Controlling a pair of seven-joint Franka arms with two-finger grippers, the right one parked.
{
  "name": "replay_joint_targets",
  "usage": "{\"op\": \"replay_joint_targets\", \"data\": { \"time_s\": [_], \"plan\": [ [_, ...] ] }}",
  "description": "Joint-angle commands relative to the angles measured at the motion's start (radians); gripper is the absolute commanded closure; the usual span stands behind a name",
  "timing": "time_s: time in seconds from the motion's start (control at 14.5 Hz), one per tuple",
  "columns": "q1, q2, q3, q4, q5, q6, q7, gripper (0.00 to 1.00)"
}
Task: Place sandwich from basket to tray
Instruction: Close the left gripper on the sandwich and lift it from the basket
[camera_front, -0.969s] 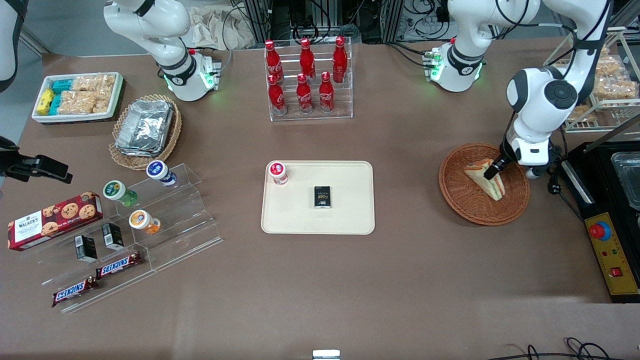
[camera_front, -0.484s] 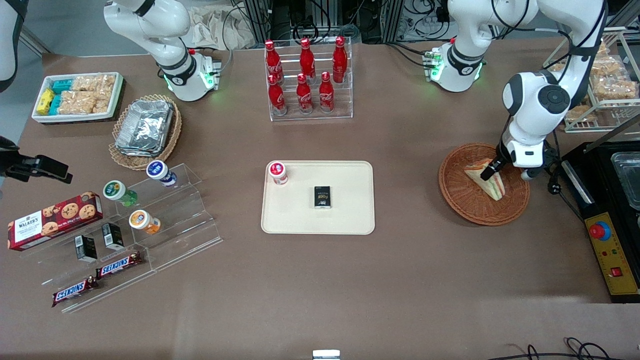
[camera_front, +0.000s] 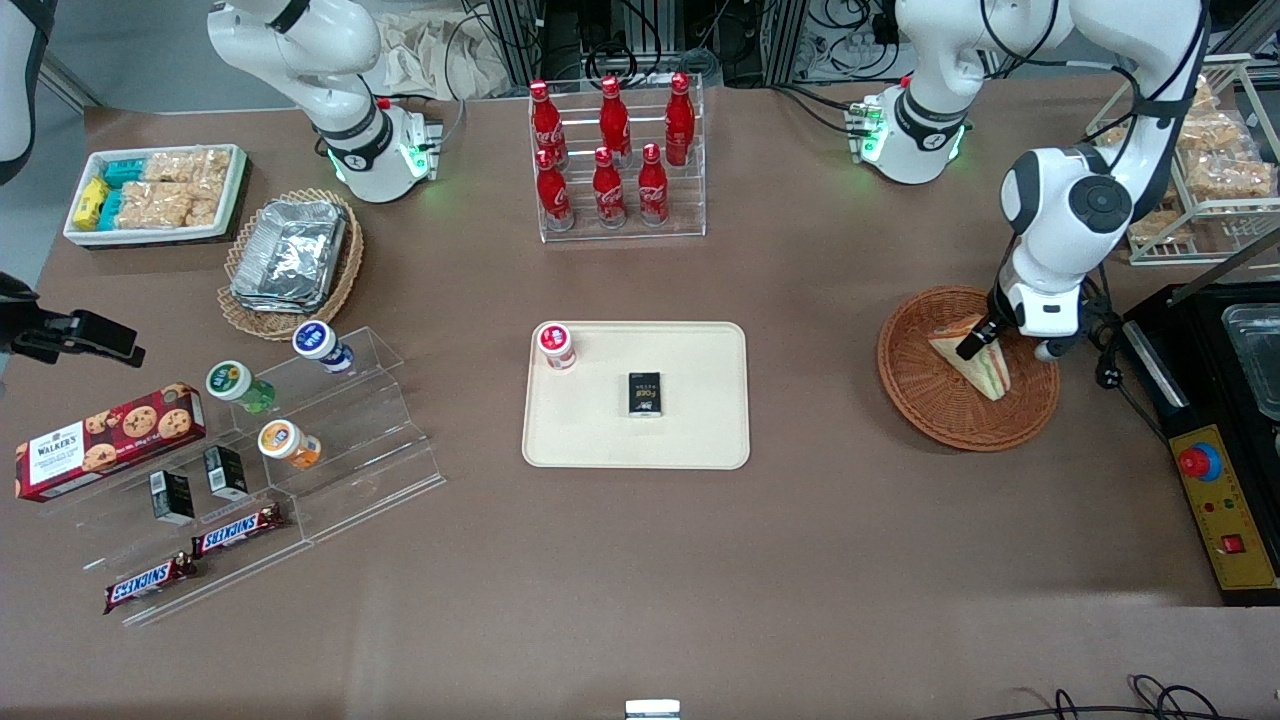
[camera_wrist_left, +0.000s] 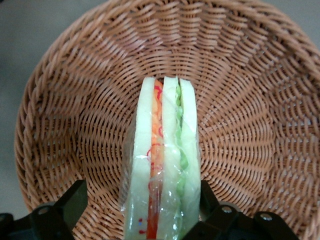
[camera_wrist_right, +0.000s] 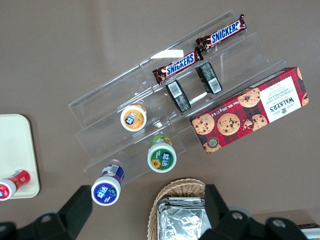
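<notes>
In the basket (camera_wrist_left: 65, 125), the gripper (camera_wrist_left: 142, 207) stood with fingers (camera_wrist_left: 72, 200) spread wide either side of the upright sandwich (camera_wrist_left: 162, 160), seemingly to close on its flat faces.

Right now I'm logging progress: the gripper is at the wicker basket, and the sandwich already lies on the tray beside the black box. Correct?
Not quite. The sandwich is in the basket, not on the tray; the front view shows it. The gripper is at the basket, fingers either side of the sandwich.
</notes>
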Motion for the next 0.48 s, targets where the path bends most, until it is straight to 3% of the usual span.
{"op": "replay_joint_targets", "data": {
  "time_s": [0.0,0.07,0.42],
  "plan": [
    [-0.008,0.007,-0.004,-0.028,0.024,0.073,-0.041,0.59],
    [-0.011,0.009,-0.004,-0.027,0.022,0.071,-0.041,0.99],
    [-0.016,0.012,-0.005,-0.017,0.022,0.064,-0.026,1.0]
  ]
}}
